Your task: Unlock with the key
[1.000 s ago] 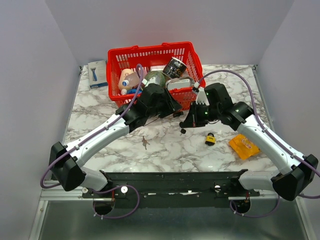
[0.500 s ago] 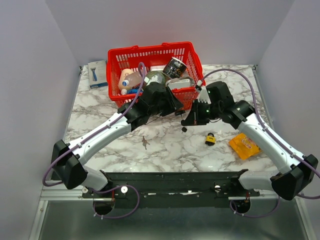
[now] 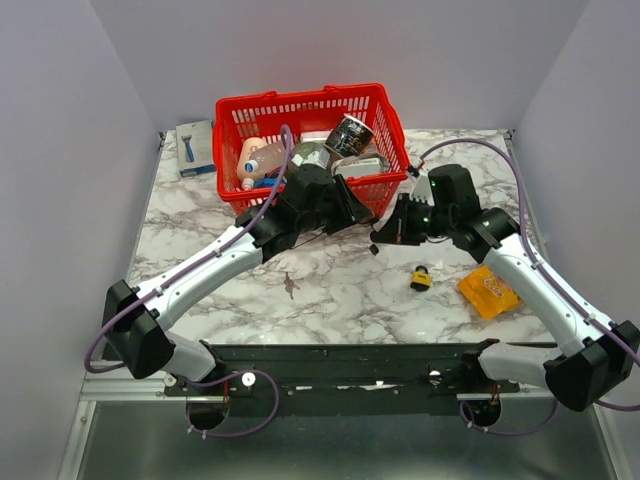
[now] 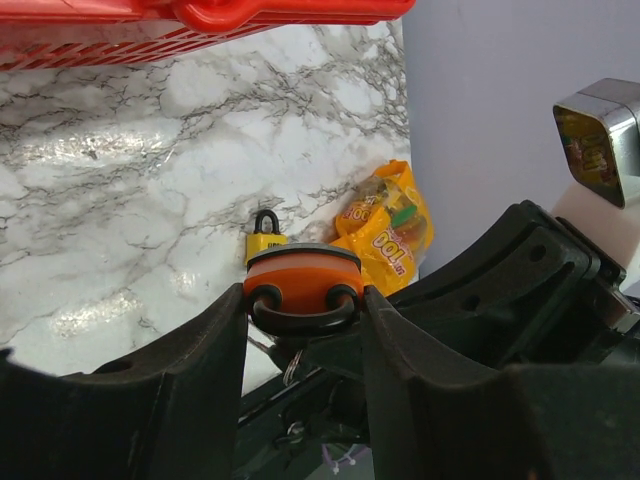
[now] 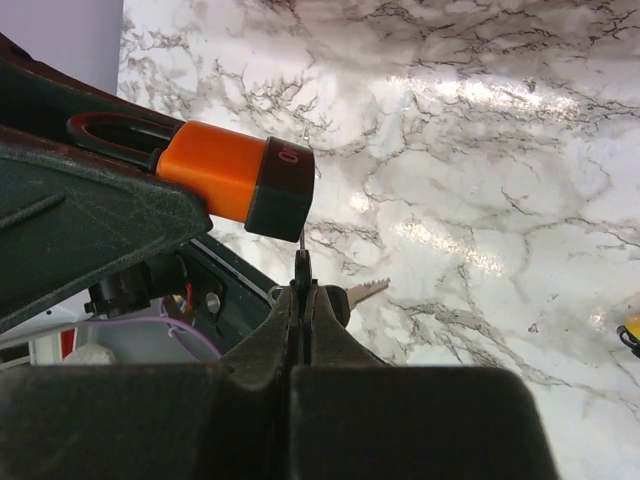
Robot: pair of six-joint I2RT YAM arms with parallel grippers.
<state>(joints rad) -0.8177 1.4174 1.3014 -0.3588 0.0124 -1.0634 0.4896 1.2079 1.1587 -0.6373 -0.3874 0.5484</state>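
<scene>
**Left arm.** The left gripper (image 4: 303, 300) is clamped on the orange padlock (image 4: 302, 270), one finger on each side of the body. The padlock is held in the air above the marble table (image 3: 340, 290), just in front of the red basket (image 3: 300, 103). Its black shackle faces the wrist camera.

**Right arm.** The right gripper (image 5: 301, 300) is pinched fully together on the key (image 5: 300, 258), seen edge-on. The key tip meets the dark end of the orange padlock. Whether it has entered the keyway cannot be told.

**Table.** A second key (image 3: 290, 285) lies flat below the left arm. A yellow padlock (image 3: 421, 277) lies near a snack packet (image 3: 488, 293), the two apart.
</scene>
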